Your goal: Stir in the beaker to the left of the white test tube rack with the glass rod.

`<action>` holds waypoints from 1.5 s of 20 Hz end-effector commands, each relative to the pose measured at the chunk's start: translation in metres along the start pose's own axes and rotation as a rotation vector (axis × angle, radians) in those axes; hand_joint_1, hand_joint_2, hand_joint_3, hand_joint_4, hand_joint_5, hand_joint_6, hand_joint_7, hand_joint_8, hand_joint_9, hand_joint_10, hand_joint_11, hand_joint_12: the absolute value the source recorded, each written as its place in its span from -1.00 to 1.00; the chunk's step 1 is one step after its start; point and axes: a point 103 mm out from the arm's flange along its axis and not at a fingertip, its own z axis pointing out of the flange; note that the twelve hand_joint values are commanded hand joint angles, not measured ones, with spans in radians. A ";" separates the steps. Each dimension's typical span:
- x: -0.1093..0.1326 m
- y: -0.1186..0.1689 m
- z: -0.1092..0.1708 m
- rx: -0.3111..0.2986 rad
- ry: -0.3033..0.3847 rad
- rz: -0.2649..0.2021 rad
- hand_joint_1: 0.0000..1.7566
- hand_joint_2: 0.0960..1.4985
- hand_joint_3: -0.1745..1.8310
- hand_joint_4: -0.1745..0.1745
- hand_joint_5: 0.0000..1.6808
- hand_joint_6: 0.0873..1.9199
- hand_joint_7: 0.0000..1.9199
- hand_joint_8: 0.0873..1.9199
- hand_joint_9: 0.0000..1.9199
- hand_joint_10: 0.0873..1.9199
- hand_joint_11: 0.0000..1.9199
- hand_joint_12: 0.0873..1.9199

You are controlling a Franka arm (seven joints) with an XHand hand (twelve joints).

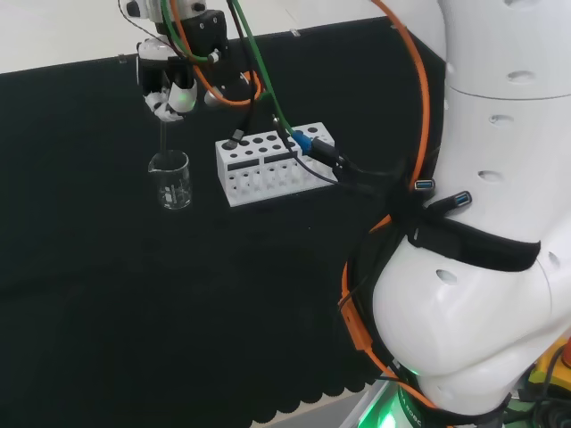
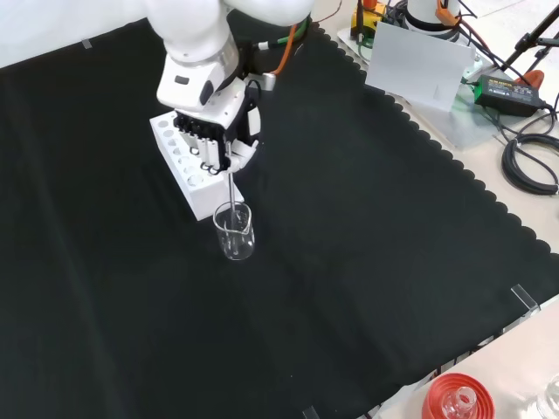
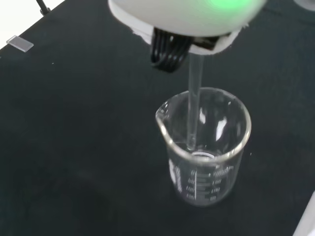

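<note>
A clear glass beaker [image 1: 170, 179] [image 2: 234, 231] [image 3: 204, 152] stands on the black cloth, left of the white test tube rack [image 1: 268, 163] [image 2: 188, 166] in the head view. The hand [image 1: 168, 87] [image 2: 216, 131] hovers right above the beaker, fingers curled round a glass rod [image 1: 163, 134] [image 2: 230, 194] [image 3: 194, 103]. The rod hangs about upright, and its lower end reaches down inside the beaker. In the wrist view the rod's tip sits slightly left of the beaker's middle, above the bottom. Whether the beaker holds liquid I cannot tell.
Black cloth covers the bench around the beaker. In the front view a red ribbed ring with a glass flask [image 2: 456, 401] sits at the near edge, and cables and a power brick [image 2: 507, 87] lie beyond the cloth at the right. The arm's white links [image 1: 482, 214] rise at the head view's right.
</note>
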 end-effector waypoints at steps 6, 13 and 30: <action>-0.039 -0.001 -0.002 0.018 0.000 0.029 0.50 -0.30 0.03 -1.00 0.39 -0.10 0.28 -0.11 0.81 -0.49 0.68 -0.30; -0.034 -0.024 0.000 0.022 -0.001 0.044 0.50 -0.30 0.03 -1.00 0.39 -0.10 0.28 -0.11 0.81 -0.49 0.68 -0.30; 0.006 0.006 0.005 0.030 0.007 -0.026 0.50 -0.30 0.03 -1.00 0.39 -0.10 0.28 -0.11 0.81 -0.49 0.68 -0.30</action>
